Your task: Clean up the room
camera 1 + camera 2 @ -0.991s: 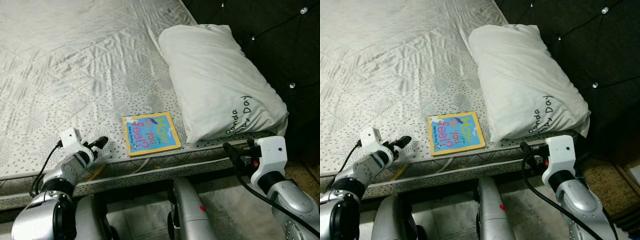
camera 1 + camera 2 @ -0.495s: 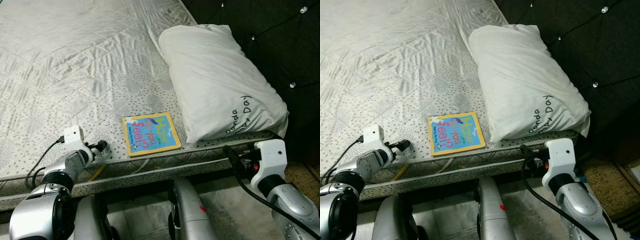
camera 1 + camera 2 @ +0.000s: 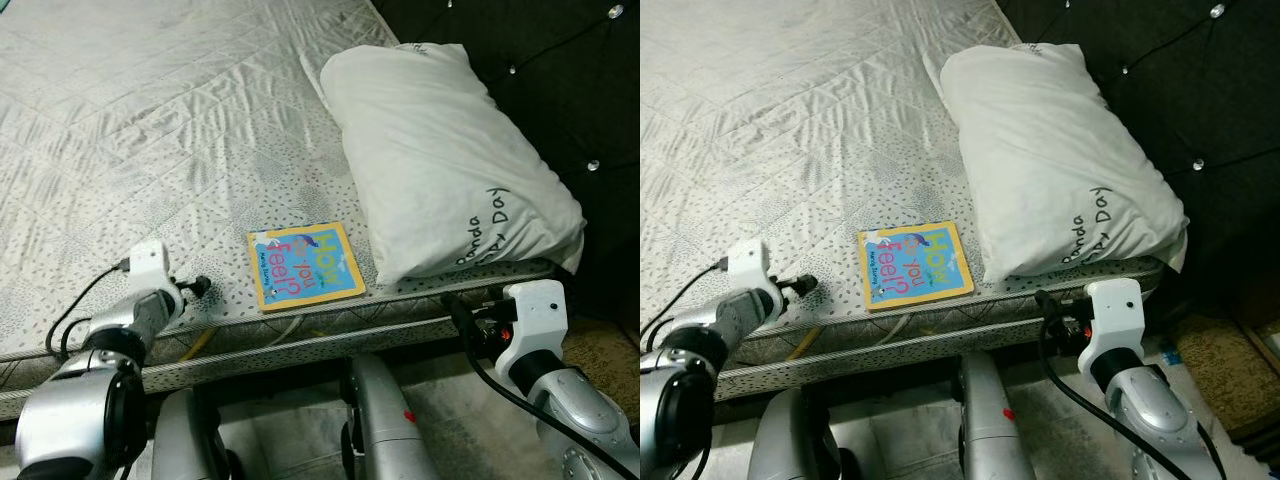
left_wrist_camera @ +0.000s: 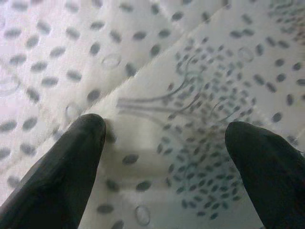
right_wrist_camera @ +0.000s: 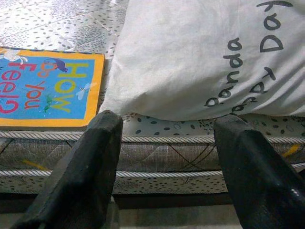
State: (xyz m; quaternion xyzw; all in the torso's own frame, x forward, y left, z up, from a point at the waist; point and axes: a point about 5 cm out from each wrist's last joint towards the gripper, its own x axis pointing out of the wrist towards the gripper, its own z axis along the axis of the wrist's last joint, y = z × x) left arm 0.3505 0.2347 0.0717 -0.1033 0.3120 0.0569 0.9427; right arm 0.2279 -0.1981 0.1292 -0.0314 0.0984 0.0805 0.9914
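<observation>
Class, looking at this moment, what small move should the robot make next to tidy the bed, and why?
Probably slide the open left gripper along the mattress edge toward the picture book: the book lies loose near the edge beside the pillow, with this gripper closest.

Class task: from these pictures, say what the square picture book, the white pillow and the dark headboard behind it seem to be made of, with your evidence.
Yellow-bordered square picture book: probably thick glossy board, lying rigid and flat. White printed pillow: soft matte woven fabric, creased and plump. Dark tufted headboard: padded upholstery, perhaps velvet or faux leather, dimpled around shiny studs.
</observation>
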